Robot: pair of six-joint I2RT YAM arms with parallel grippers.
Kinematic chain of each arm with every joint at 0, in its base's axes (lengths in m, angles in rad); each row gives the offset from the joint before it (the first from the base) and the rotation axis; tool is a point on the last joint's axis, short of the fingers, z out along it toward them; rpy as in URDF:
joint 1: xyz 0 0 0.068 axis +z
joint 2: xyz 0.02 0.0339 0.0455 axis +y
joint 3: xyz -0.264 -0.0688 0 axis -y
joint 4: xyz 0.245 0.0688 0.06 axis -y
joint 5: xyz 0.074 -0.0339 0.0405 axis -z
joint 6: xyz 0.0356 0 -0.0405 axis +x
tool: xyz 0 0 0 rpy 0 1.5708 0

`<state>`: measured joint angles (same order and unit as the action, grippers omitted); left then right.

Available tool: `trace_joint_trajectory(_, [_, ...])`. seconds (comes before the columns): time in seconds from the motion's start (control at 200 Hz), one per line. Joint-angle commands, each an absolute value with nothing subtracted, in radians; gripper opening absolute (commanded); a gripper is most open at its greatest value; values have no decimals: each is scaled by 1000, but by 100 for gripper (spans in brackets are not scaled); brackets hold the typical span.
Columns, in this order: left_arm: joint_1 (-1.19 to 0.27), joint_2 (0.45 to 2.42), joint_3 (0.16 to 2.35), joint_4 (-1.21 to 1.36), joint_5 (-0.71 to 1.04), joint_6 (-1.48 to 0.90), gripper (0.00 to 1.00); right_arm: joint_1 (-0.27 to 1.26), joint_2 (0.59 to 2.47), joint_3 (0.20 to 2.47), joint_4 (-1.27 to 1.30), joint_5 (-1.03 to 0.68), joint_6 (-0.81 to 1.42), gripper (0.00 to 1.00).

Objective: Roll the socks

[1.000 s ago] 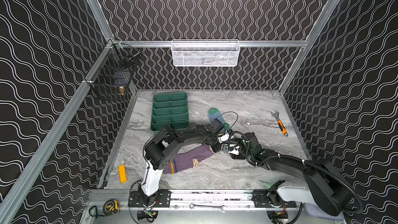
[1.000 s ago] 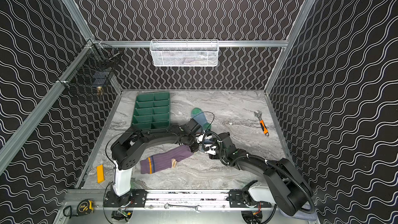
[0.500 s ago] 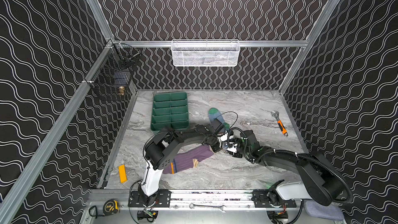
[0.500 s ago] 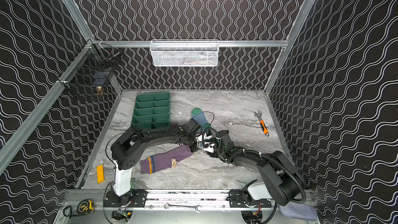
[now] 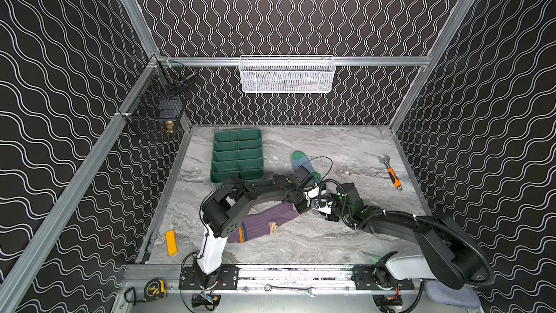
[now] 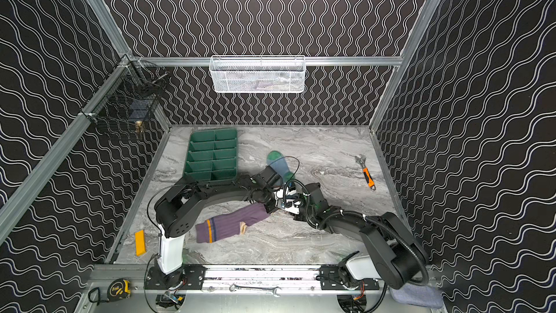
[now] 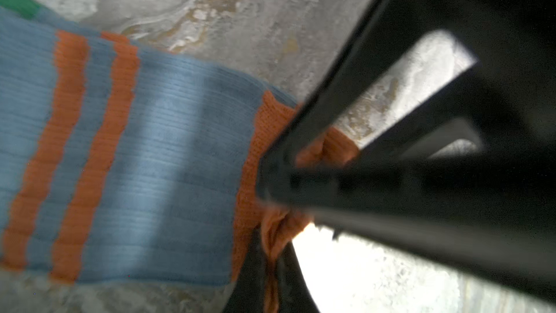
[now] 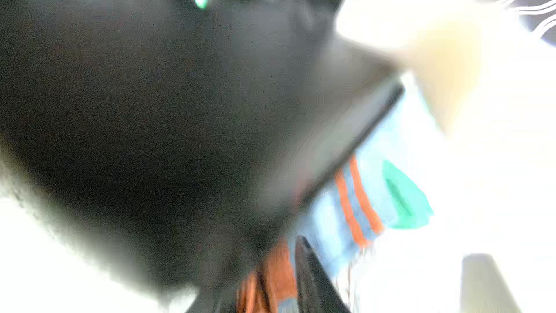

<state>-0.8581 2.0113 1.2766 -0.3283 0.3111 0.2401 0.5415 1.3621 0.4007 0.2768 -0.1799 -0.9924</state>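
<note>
Marble-patterned grey tabletop [image 5: 301,245] spreads under me, boxed in by black walls with white wavy lines. Nearest, a ribbed purple sock with a peach heel and orange-navy stripes [image 5: 261,225] lies flat and unrolled, near-left of centre, its far-right end running under my left arm.

Just past that end my two pincers meet. My left pincer [image 7: 279,176] is clamped on the orange cuff of the ribbed blue sock with orange stripes and a green toe [image 7: 144,158]; the cuff bunches between its jaws. My right pincer [image 5: 328,210] sits just beside it at the same cuff. Orange cloth shows by its fingers in its wrist view, but that picture is too blurred, so I cannot tell whether it is apart or gripping.

From the cuff the blue sock runs flat towards the far side, green toe farthest.

I judge the step in hand to be starting the roll at this cuff. To do it well I want both grips on the cuff's two corners, level with each other. Then I turn the edge over towards the toe, low to the marble and evenly taut, so the roll stays tight and straight and clear of the purple sock.

Farther left stands a green plastic divided tray [image 5: 237,155]; far right lies an orange-handled adjustable wrench [image 5: 391,173].
</note>
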Motion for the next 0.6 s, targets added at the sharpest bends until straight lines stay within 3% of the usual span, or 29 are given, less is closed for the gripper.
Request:
trace_joint_trajectory(0.0, [-867,2056,1278,-588,377,240,0,539,1325,364,199,-45,-1040,38])
trace_joint_trajectory(0.596, [-794,2194,1450,-806,308,143,0,592,1108,305,44,2,-1178,45])
